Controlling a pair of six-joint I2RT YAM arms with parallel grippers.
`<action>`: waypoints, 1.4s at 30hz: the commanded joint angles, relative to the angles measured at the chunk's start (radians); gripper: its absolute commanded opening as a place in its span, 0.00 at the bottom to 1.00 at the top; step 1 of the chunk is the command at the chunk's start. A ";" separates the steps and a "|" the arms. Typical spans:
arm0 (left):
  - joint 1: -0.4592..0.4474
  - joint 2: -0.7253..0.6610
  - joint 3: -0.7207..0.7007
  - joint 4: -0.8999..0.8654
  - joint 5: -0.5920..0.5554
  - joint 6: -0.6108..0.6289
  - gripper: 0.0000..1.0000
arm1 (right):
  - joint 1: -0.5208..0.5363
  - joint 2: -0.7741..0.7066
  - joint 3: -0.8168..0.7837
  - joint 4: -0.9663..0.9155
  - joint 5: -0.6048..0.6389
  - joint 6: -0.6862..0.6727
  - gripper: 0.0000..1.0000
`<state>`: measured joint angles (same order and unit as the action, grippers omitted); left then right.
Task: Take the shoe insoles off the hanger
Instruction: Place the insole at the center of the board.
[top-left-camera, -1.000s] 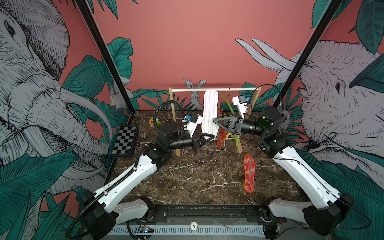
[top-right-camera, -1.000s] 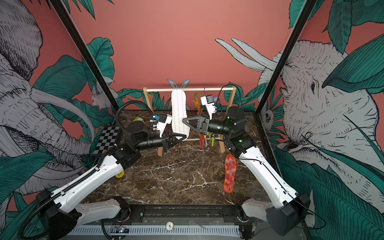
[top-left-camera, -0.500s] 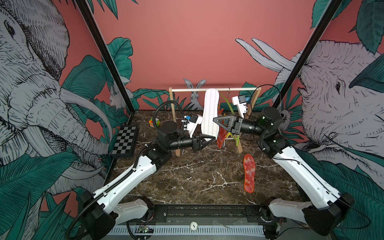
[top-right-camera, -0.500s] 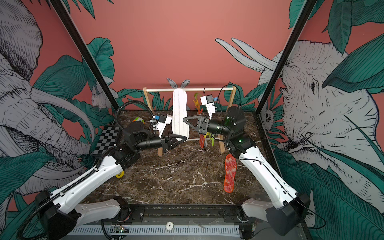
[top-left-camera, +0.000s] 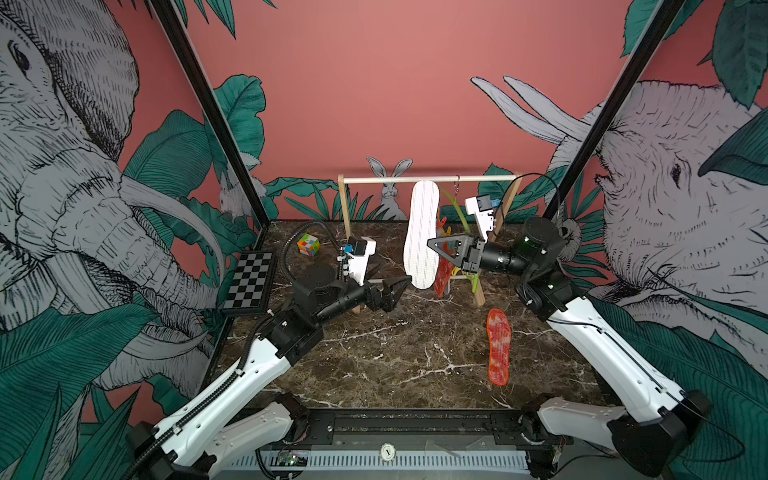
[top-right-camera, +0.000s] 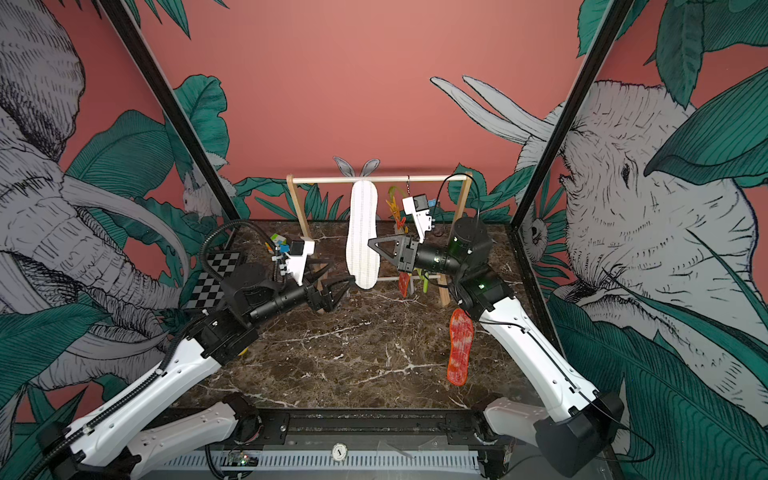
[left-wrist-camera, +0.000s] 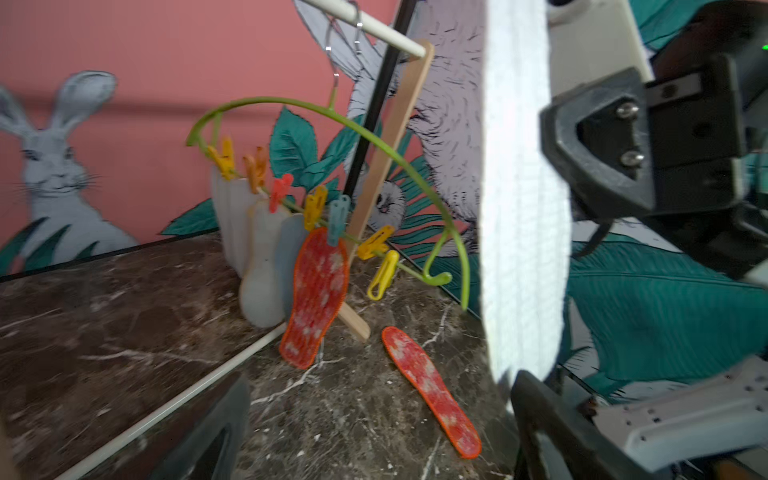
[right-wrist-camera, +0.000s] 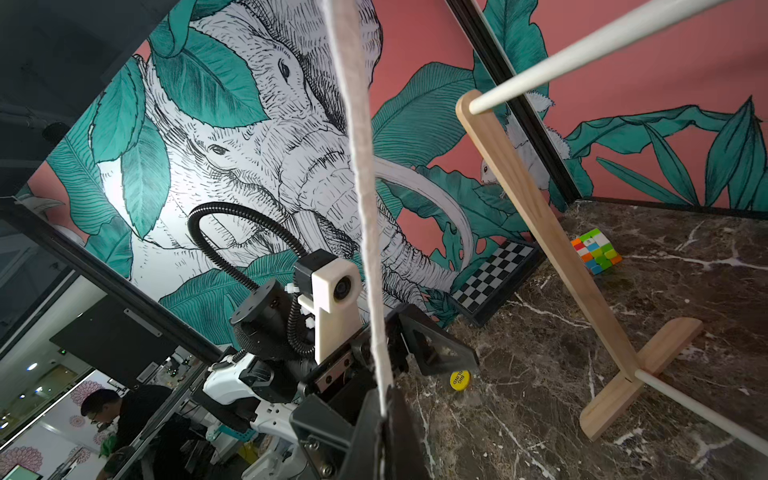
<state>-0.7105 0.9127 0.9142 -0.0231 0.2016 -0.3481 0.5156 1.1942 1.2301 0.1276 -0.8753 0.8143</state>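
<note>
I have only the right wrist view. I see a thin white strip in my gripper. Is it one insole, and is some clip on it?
Observer: Yes, one white insole, upright in the right gripper; no clip shows on it.
Operator: What hangs on the hanger?
Observer: The hanger carries one clipped red insole and pale ones behind it.
Operator: Is some insole on the table?
Observer: A loose red insole lies on the right side of the table.

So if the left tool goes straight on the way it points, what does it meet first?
Probably the lower end of the long white ribbed insole, just ahead of the open left tool; depth is unclear.
</note>
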 joint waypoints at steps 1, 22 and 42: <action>0.003 -0.062 -0.062 -0.101 -0.307 0.030 1.00 | 0.018 -0.050 -0.048 -0.025 -0.008 -0.030 0.00; 0.003 -0.131 -0.269 -0.049 -0.422 -0.048 0.99 | 0.001 -0.452 -0.476 -0.439 -0.004 -0.156 0.00; -0.214 -0.042 -0.348 0.035 -0.526 -0.109 0.94 | -0.040 -0.366 -0.797 -0.479 0.286 -0.170 0.00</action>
<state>-0.8822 0.8585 0.6029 -0.0479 -0.2596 -0.4091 0.5003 0.8066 0.4294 -0.3779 -0.6666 0.6640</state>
